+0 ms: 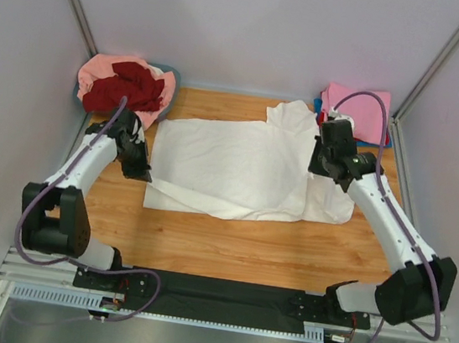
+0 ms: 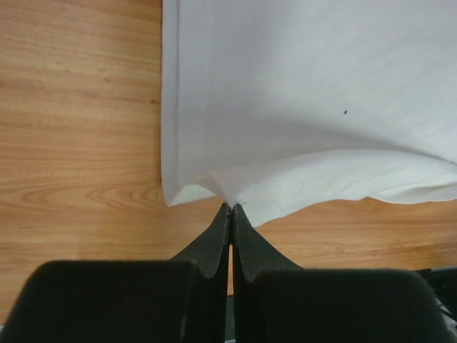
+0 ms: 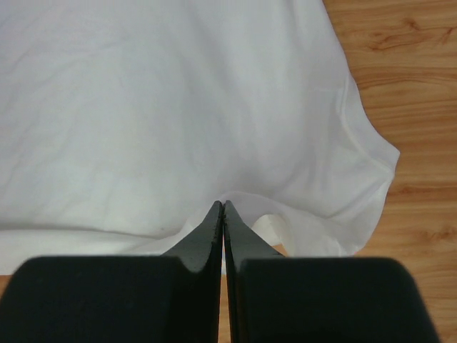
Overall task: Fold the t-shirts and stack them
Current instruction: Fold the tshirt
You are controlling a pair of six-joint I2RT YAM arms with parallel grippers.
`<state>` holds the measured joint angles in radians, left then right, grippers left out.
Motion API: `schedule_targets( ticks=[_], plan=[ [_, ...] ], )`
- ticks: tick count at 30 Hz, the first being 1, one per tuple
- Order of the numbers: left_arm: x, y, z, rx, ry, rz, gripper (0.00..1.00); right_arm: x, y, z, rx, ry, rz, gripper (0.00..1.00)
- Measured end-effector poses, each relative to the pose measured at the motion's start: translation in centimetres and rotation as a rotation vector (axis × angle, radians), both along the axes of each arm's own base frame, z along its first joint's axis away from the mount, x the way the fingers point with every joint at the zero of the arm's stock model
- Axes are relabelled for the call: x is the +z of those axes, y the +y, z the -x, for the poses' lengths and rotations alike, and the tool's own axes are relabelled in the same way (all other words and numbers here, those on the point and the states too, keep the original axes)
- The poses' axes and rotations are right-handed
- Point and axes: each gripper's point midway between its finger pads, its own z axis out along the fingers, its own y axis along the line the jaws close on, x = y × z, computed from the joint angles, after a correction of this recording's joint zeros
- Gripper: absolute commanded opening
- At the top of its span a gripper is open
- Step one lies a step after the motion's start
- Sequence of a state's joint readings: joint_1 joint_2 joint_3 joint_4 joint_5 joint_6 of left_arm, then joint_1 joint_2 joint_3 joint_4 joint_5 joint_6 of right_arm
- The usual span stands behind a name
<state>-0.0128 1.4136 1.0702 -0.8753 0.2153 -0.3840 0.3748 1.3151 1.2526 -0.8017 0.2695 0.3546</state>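
Note:
A large off-white t-shirt (image 1: 238, 168) lies spread on the wooden table, partly folded. My left gripper (image 1: 138, 168) is shut on its left edge; in the left wrist view the cloth (image 2: 300, 107) is pinched at the fingertips (image 2: 230, 207). My right gripper (image 1: 325, 169) is shut on the shirt's right side; in the right wrist view the cloth (image 3: 178, 107) bunches at the tips (image 3: 223, 204). Salmon-pink (image 1: 99, 70) and dark red (image 1: 126, 86) shirts lie heaped at the back left. A bright pink folded shirt (image 1: 360, 113) lies at the back right over a blue one (image 1: 317, 106).
A grey-blue tub (image 1: 171, 88) holds the heap at the back left. Grey walls close in the table on three sides. Bare wood (image 1: 228, 243) shows in front of the shirt. Purple cables run along both arms.

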Motion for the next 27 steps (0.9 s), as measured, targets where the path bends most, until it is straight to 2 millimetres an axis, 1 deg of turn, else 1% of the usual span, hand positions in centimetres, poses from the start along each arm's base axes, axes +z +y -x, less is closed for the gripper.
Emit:
schedule_targets(
  ticks=[3, 7, 10, 13, 17, 20, 22, 27],
  plan=[
    [-2.0, 0.3, -0.9, -0.001, 0.072, 0.006, 0.0, -2.0, 0.1, -2.8, 0.019, 0.039, 0.005, 0.0],
    [-4.5, 0.9, -2.0, 0.006, 0.148, 0.02, 0.0, -3.8, -0.9, -5.9, 0.004, 0.077, 0.015, 0.0],
    [-5.3, 0.9, -2.4, 0.005, 0.172, 0.027, 0.0, -4.1, -2.0, -7.5, -0.014, 0.082, 0.027, 0.0],
    [-5.5, 0.9, -2.7, 0.002, 0.178, 0.025, 0.0, -3.3, -3.3, -9.1, -0.037, 0.059, 0.045, 0.0],
    [-5.6, 1.0, -3.0, -0.006, 0.177, 0.024, 0.0, -2.4, -4.8, -10.8, -0.059, 0.028, 0.04, 0.0],
    [-6.0, 1.0, -3.2, -0.01, 0.186, 0.025, 0.0, -2.6, -5.5, -11.5, -0.068, 0.033, 0.031, 0.0],
    [-6.2, 1.0, -3.3, -0.01, 0.193, 0.024, 0.0, -3.4, -5.8, -11.8, -0.07, 0.049, 0.032, 0.0],
    [-6.2, 1.1, -3.8, -0.011, 0.194, 0.017, 0.0, -6.5, -5.6, -12.2, -0.056, 0.127, 0.042, 0.0]
  ],
)
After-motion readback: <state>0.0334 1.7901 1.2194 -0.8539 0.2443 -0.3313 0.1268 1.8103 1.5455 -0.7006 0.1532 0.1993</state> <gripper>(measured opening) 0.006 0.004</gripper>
